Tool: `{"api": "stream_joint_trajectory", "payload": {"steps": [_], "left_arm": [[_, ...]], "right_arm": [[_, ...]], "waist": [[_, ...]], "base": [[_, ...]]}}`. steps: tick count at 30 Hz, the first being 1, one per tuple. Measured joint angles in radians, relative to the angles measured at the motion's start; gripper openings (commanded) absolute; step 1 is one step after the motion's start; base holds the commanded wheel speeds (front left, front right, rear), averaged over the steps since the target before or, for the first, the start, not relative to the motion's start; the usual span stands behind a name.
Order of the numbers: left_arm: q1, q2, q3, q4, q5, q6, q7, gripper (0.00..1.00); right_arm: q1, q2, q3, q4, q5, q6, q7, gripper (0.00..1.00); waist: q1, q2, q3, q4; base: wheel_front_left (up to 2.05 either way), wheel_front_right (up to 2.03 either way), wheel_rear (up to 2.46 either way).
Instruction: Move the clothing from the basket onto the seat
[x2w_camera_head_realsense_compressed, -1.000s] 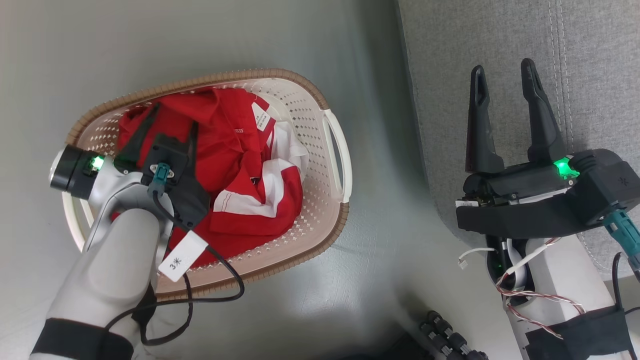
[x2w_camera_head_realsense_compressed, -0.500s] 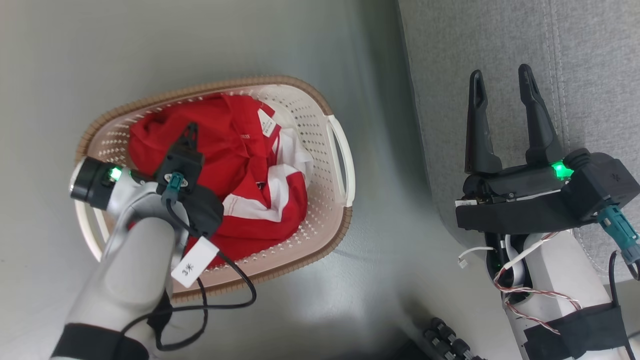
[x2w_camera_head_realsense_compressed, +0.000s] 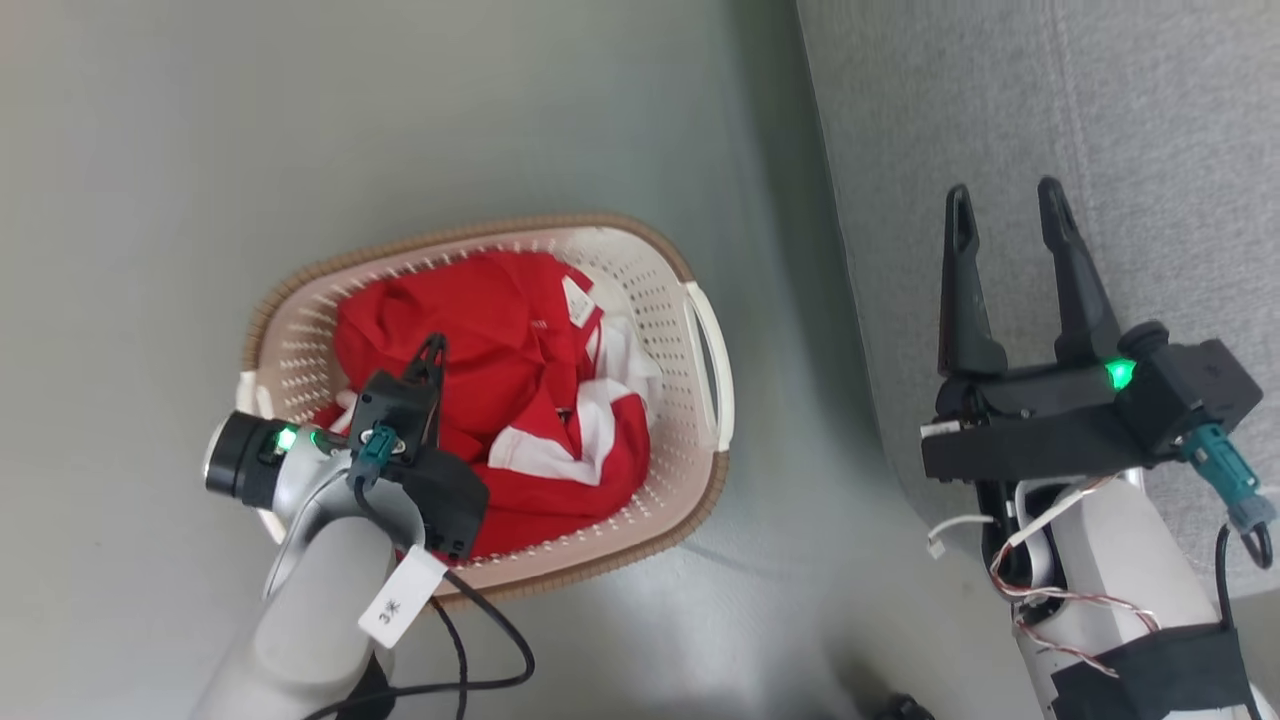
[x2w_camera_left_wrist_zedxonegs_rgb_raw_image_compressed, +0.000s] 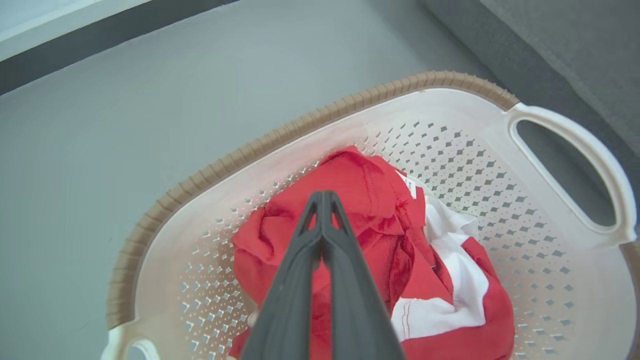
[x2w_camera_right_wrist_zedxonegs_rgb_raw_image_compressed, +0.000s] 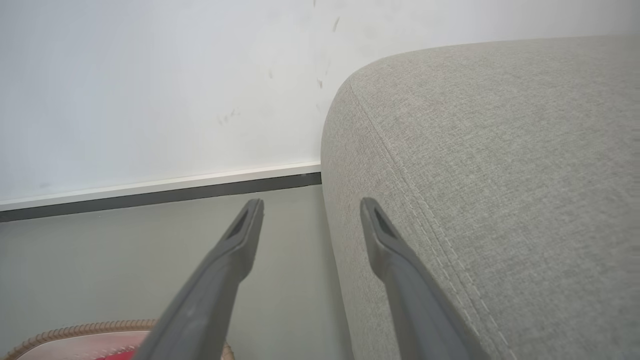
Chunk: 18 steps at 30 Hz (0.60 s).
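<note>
The clothing (x2w_camera_head_realsense_compressed: 500, 320), a red heap with white panels, lies in the cream basket (x2w_camera_head_realsense_compressed: 480, 228) with the brown rim, on the floor to the left of the grey seat (x2w_camera_head_realsense_compressed: 1100, 120). My left gripper (x2w_camera_head_realsense_compressed: 432, 345) points down into the basket, its fingers shut tight and empty above the red clothing (x2w_camera_left_wrist_zedxonegs_rgb_raw_image_compressed: 375, 185) near the heap's left side. In the left wrist view, the left gripper (x2w_camera_left_wrist_zedxonegs_rgb_raw_image_compressed: 324, 195) has its tips pressed together above the cloth. My right gripper (x2w_camera_head_realsense_compressed: 1003, 190) hangs open and empty over the seat's edge. From the right wrist, the right gripper (x2w_camera_right_wrist_zedxonegs_rgb_raw_image_compressed: 312, 202) straddles the seat's (x2w_camera_right_wrist_zedxonegs_rgb_raw_image_compressed: 500, 150) rounded corner.
Grey floor (x2w_camera_head_realsense_compressed: 300, 120) surrounds the basket, with a strip of it between basket and seat. A white wall with a dark skirting (x2w_camera_right_wrist_zedxonegs_rgb_raw_image_compressed: 150, 197) stands beyond the seat's end. A cable with a white tag (x2w_camera_head_realsense_compressed: 400, 600) hangs from my left forearm.
My left gripper has gone from open in the heap to shut above the red cloth. The whole head picture has shifted, so the camera moved. My right gripper stays open.
</note>
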Motion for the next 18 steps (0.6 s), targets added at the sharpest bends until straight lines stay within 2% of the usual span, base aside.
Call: {"api": "stream_joint_trajectory", "payload": {"steps": [1, 3, 4, 5, 13, 18], "left_arm": [[0.009, -0.002, 0.004, -0.014, -0.007, 0.000, 0.000, 0.33], [0.026, -0.006, 0.011, -0.040, -0.017, -0.007, 0.000, 0.61], [0.034, -0.008, 0.013, -0.053, -0.022, -0.008, 0.000, 0.91], [0.042, -0.010, 0.015, -0.068, -0.026, -0.008, 0.000, 1.00], [0.114, -0.016, 0.052, -0.180, -0.078, -0.006, 0.000, 1.00], [0.173, -0.018, 0.088, -0.246, -0.117, 0.012, 0.000, 1.00]], "right_arm": [[0.005, 0.000, -0.002, 0.006, -0.002, 0.000, 0.000, 1.00], [0.018, -0.002, -0.007, 0.017, -0.007, 0.004, 0.000, 1.00], [0.026, -0.003, -0.010, 0.022, -0.013, 0.007, 0.000, 1.00], [0.032, -0.005, -0.014, 0.026, -0.017, 0.007, 0.000, 1.00], [0.073, -0.019, -0.032, 0.060, -0.025, 0.016, 0.000, 1.00], [0.093, -0.027, -0.040, 0.080, -0.026, 0.020, 0.000, 1.00]], "waist": [[0.0000, 0.0000, -0.012, 0.004], [0.0000, 0.0000, -0.037, 0.012], [0.0000, 0.0000, -0.050, 0.016], [0.0000, 0.0000, -0.063, 0.020], [-0.0001, 0.0000, -0.174, 0.055], [-0.0001, 0.0000, -0.247, 0.076]], "base": [[0.00, 0.00, 0.00], [0.00, 0.00, 0.00], [0.00, 0.00, 0.00], [0.00, 0.00, 0.00], [0.00, 0.00, 0.00], [0.00, 0.00, 0.00]]}}
